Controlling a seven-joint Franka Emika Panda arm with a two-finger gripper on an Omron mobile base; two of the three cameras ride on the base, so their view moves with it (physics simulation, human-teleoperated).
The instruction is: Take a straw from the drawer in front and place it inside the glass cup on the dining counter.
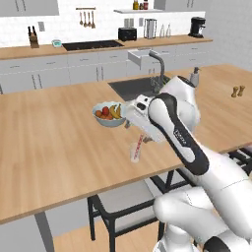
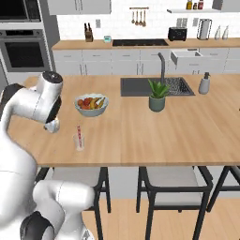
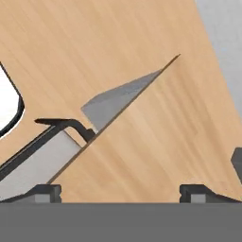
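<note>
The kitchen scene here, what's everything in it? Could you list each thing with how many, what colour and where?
dining counter: one, light wood top, across the middle
glass cup: one, clear, near the counter's front edge
straw: one, red and white, standing in the glass cup
fruit bowl: one, white, behind the cup
sink: one, dark, set into the counter
potted plant: one, green, beside the sink
soap bottle: one, grey, right of the sink
drawer: one, light grey, open at the back wall
stools: dark frames, under the counter
gripper: one, dark tips, open, above the counter
</note>
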